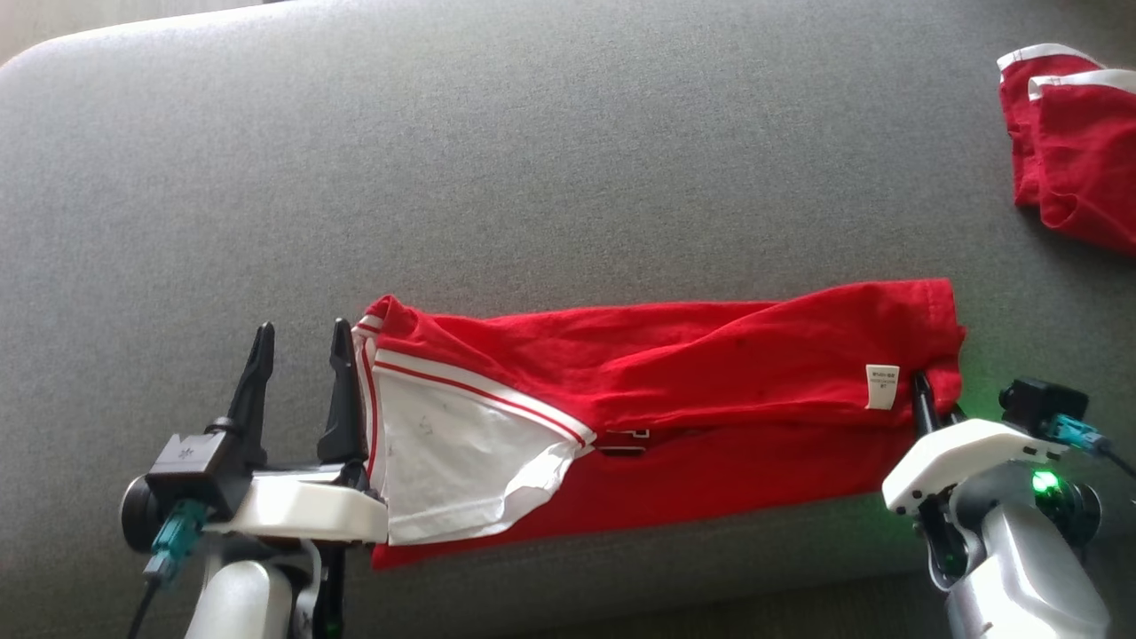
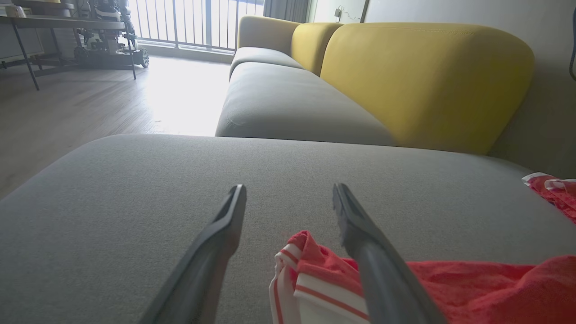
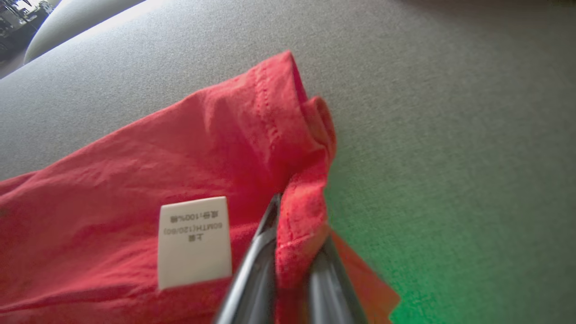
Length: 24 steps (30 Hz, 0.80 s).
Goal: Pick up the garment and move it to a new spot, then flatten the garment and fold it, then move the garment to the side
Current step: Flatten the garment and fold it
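Note:
The garment (image 1: pixel 674 399) is a red shirt with white, red-striped trim, lying folded lengthwise on the grey cushion (image 1: pixel 532 177). Its white inner side shows at the left end and a white care label (image 1: pixel 882 387) near the right end. My right gripper (image 1: pixel 923 395) is shut on the garment's right hem; in the right wrist view the red fabric (image 3: pixel 297 211) is pinched between the two fingers. My left gripper (image 1: pixel 302 355) stands open at the garment's left end, with the striped collar edge (image 2: pixel 297 270) near its fingers, untouched as far as I can tell.
A second red garment with white trim (image 1: pixel 1074 151) lies at the cushion's far right. The cushion's front edge runs just below the shirt. Beyond it the left wrist view has a grey and yellow sofa (image 2: pixel 405 76), wooden floor and a table.

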### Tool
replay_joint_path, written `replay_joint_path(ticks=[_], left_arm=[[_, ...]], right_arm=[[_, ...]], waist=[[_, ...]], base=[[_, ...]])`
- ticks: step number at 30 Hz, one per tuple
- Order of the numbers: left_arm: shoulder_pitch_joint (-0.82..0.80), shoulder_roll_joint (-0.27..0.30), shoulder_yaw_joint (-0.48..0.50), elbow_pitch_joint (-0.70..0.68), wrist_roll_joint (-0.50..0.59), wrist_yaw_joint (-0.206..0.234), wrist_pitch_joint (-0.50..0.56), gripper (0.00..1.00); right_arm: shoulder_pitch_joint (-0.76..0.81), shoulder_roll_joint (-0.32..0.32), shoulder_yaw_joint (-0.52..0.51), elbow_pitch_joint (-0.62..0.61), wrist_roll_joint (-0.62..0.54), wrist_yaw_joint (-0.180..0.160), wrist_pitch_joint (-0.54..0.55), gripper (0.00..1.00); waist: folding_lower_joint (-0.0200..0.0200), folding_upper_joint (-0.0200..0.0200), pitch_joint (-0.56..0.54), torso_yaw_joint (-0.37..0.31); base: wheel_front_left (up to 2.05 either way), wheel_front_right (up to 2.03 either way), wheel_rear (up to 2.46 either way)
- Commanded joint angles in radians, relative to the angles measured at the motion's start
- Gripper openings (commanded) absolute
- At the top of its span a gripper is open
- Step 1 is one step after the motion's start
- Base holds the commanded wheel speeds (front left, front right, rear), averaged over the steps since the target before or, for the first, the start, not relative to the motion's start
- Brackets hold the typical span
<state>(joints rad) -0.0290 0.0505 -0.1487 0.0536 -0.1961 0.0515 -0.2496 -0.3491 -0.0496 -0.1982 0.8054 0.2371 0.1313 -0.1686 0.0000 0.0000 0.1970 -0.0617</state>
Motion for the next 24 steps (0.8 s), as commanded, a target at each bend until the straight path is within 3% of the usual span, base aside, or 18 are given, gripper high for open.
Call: replay_joint_path(ticks=[1,10,24], left_arm=[[-0.037,0.0,0.036,-0.035,0.007,-0.003,-0.012,1.0],[-0.034,0.0,0.041,-0.03,0.008,-0.004,-0.012,1.0],[-0.014,0.0,0.033,-0.032,-0.012,0.007,-0.012,1.0]], right_arm=[[-0.027,-0.001,0.015,-0.006,-0.015,-0.001,0.001,0.0],[-0.043,-0.001,-0.007,-0.015,-0.019,-0.001,-0.031,0.0],[-0.075,-0.061,-0.247,-0.1,-0.191,-0.001,0.014,0.0]], waist=[[0.0,0.0,0.002,0.001],[0.0,0.0,-0.008,0.004],[0.0,0.0,-0.052,0.007]], base=[[0.0,0.0,0.0],[0.0,0.0,0.0],[0.0,0.0,0.0]])
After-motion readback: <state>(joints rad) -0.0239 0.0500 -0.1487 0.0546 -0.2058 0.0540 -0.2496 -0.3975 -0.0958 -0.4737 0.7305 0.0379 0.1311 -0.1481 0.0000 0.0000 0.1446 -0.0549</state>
